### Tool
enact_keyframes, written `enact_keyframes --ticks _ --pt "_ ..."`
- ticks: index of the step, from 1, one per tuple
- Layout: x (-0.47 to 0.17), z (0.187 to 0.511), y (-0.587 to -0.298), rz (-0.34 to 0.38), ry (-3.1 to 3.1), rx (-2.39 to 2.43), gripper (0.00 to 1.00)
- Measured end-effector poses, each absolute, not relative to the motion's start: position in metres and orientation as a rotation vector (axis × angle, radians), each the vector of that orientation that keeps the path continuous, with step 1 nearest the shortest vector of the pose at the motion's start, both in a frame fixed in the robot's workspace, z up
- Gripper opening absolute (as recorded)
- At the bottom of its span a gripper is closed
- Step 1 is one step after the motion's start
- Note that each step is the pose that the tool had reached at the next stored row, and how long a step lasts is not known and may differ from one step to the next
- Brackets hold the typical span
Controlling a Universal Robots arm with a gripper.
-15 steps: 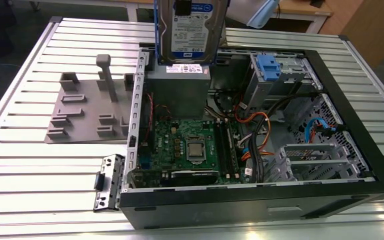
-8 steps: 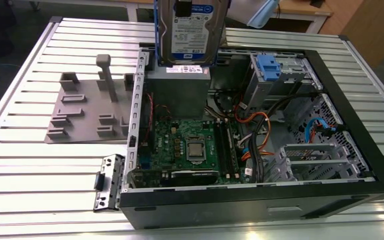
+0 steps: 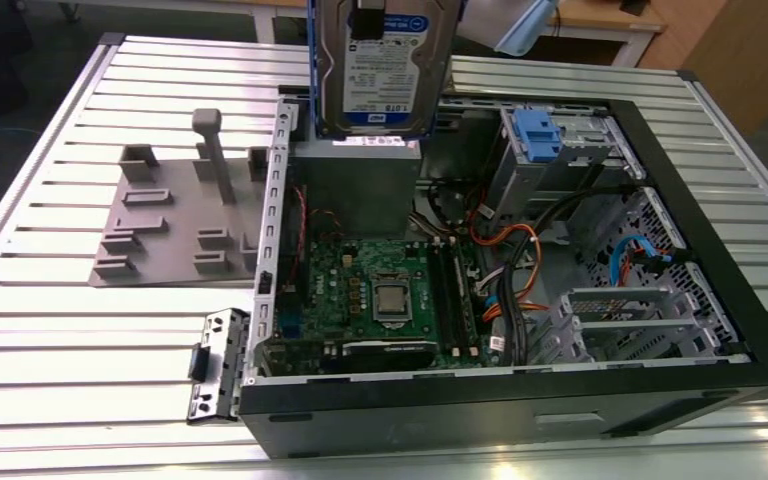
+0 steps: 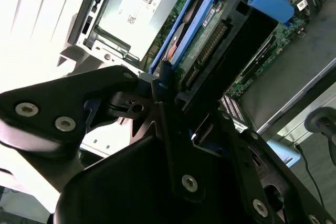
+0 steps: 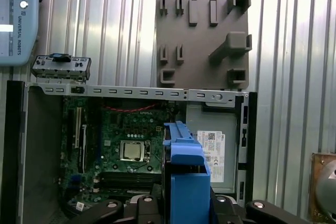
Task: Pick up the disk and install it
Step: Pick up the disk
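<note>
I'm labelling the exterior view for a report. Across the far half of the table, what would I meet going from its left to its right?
grey fixture plate → disk, up in the air → blue tab inside the computer case

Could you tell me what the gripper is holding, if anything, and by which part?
The gripper holds the disk by its upper end, above the open computer case.

Hangs the disk (image 3: pixel 381 70) above the open case (image 3: pixel 491 415), with free air all round. Straight below stands the grey metal box (image 3: pixel 353 180), barring a plain drop. Toward the exterior view's right: a drive bay (image 3: pixel 558 155) with a blue tab (image 3: pixel 534 132), then orange and black cables (image 3: pixel 520 240) crowding the way. Roomier over the motherboard (image 3: pixel 371 290). Outside the case: table slats (image 3: pixel 37 330), broken by a grey fixture plate (image 3: pixel 157 235).
</note>
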State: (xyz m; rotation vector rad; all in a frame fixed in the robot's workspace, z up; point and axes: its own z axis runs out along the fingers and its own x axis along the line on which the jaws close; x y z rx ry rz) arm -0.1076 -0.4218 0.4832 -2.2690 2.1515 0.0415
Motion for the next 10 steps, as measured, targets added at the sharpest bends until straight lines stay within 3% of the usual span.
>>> enact_keyframes --ticks 10 --pt "-0.1076 0.4832 -0.4289 0.041 2.151 -2.269 0.36"
